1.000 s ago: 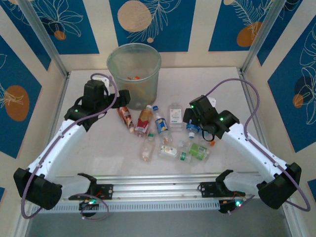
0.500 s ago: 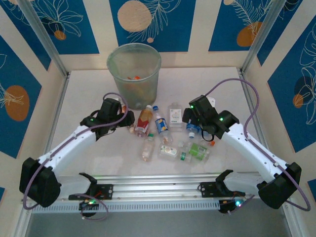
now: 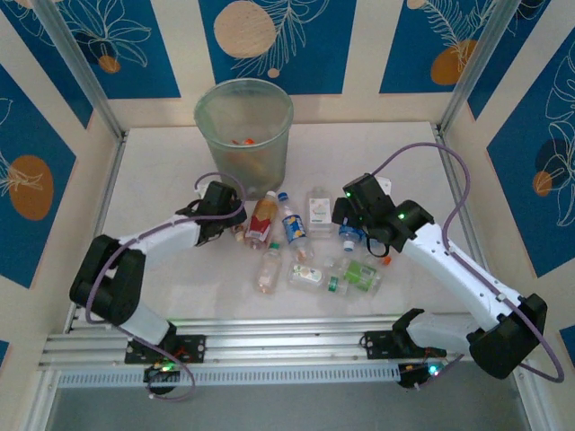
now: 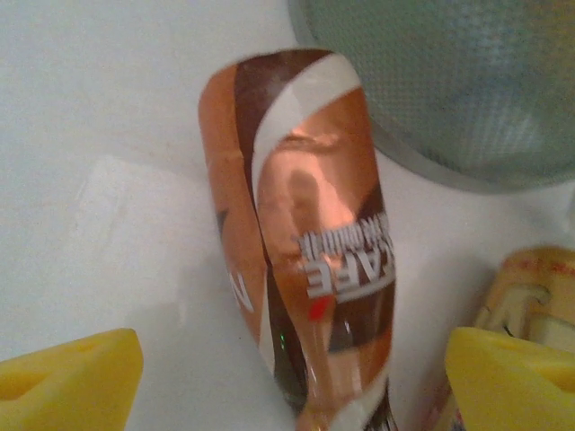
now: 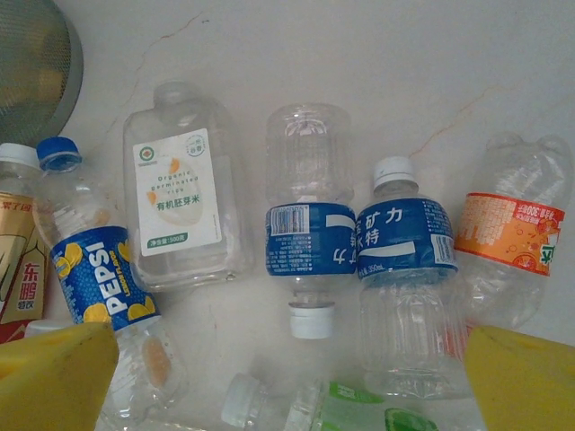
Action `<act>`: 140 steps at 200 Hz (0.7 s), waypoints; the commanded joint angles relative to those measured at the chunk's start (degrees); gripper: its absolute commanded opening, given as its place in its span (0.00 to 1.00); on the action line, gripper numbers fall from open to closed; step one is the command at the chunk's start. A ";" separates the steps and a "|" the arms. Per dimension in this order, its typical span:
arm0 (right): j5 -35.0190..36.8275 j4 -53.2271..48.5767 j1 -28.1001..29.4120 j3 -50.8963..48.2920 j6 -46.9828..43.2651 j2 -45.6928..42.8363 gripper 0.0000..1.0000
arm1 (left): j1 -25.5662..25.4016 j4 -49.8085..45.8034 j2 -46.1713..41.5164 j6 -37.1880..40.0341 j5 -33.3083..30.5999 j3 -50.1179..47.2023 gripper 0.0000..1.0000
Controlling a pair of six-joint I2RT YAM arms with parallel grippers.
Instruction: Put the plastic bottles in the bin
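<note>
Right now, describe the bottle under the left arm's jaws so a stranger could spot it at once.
Start at the big translucent bin. Just beside its base lies a bottle on its side. Unlike its cream-labelled neighbour, it wears a shiny copper label with brown and white swirls.

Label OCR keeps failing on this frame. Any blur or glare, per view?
Left wrist: the copper-labelled bottle sits close to the lens, soft, with sheen on its shiny label. Right wrist: sharp and evenly lit, Pepsi bottle text legible. Top external: labels on the bottles too small to read.
</note>
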 commanded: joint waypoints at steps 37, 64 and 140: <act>0.23 -1.28 0.42 1.55 0.26 1.27 0.99 | 2.49 8.93 7.14 -3.68 -4.38 1.01 0.87; 0.39 -1.30 0.48 1.58 0.39 1.55 0.99 | 3.46 9.10 10.07 -4.03 -3.93 2.96 0.86; 0.80 -1.57 0.50 1.84 0.93 1.90 0.99 | 6.51 6.97 11.02 -6.93 -4.32 2.92 0.63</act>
